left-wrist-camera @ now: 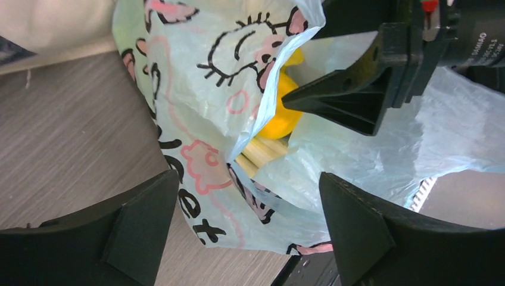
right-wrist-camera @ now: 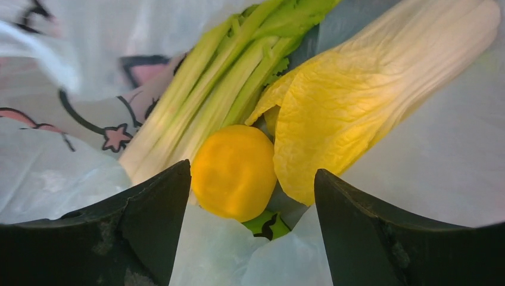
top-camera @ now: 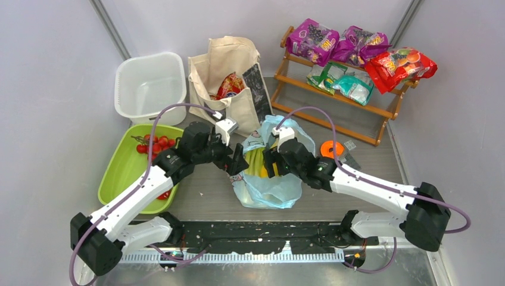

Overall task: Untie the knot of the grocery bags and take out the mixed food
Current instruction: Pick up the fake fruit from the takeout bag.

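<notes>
Reading "eet" on light-blue bag (left-wrist-camera: 196,89) | left gripper (left-wrist-camera: 249,177), right gripper (right-wrist-camera: 251,171): jaws apart | top view alone shows tote (top-camera: 223,59) holding red packet (top-camera: 230,85)

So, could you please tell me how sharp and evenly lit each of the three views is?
Top view: even light, soft shadows, everything sharp, including the blue bag. Left wrist view: the bag's cartoon print is crisp, its plastic pale at the right. Right wrist view: the yellow fruit and green stalks are clear; the plastic around them is washed out and soft.
</notes>
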